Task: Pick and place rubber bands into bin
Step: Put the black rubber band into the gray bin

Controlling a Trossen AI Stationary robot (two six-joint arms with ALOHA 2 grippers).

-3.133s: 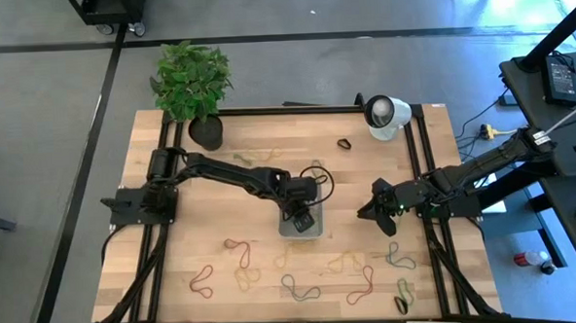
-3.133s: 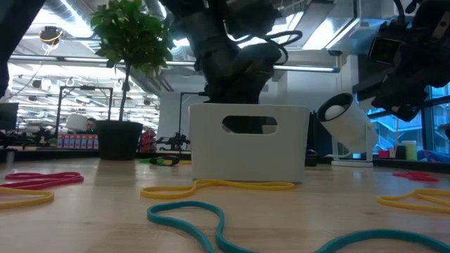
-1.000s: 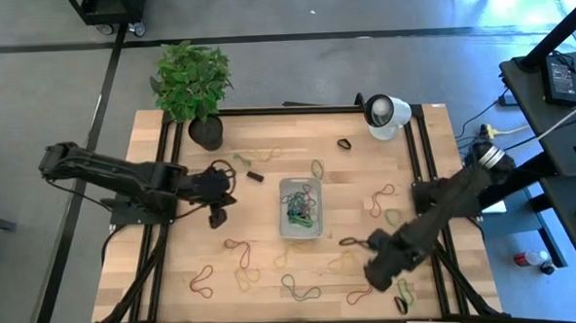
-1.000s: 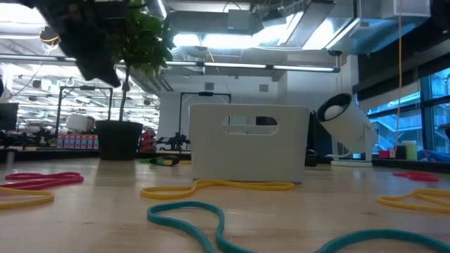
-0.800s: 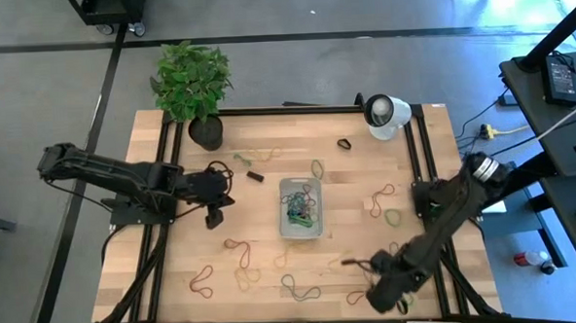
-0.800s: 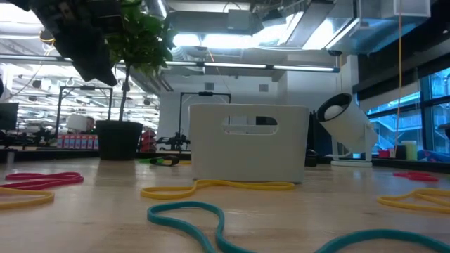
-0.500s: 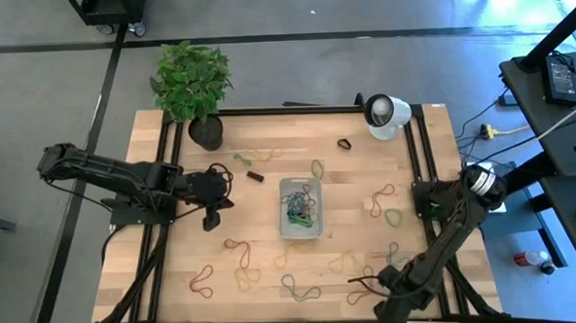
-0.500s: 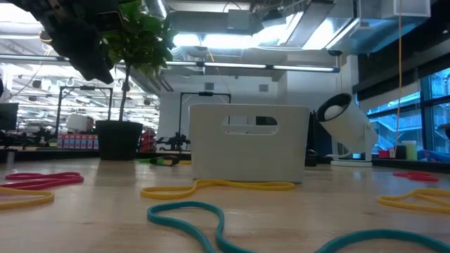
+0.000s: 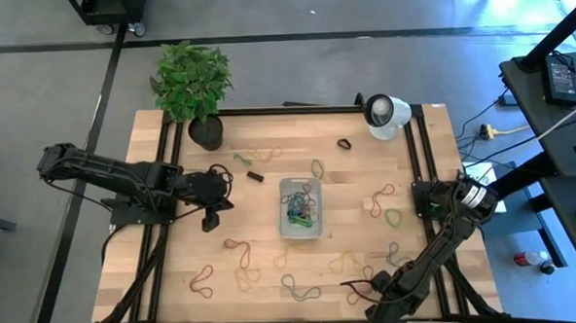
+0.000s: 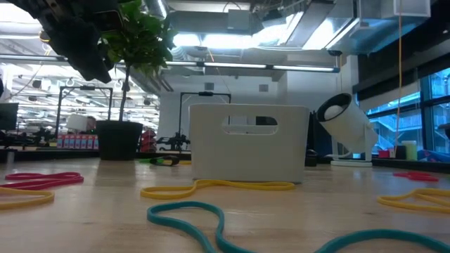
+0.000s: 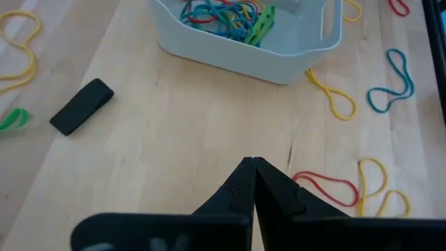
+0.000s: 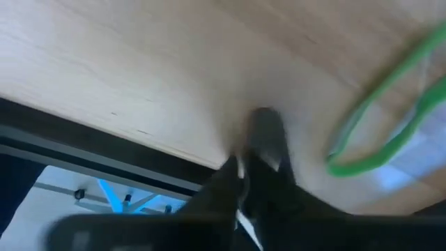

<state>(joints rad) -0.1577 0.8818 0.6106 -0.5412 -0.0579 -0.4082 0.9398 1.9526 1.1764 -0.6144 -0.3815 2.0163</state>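
Right end effector low at the worktop's near edge, left one waiting by the left edge.

The right end effector [image 9: 357, 291], fingers nearly shut and still closing, sits among the rubber bands [image 9: 299, 291] strewn along the near edge. Mid-worktop, the bin [image 9: 301, 207] holds several bands. The left end effector [image 9: 211, 221], clenched on nothing, hovers near the left edge.

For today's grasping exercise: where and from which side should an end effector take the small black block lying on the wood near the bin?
Grip the black block across its two long sides, coming straight down: it lies flat, narrow and clear of the bin.
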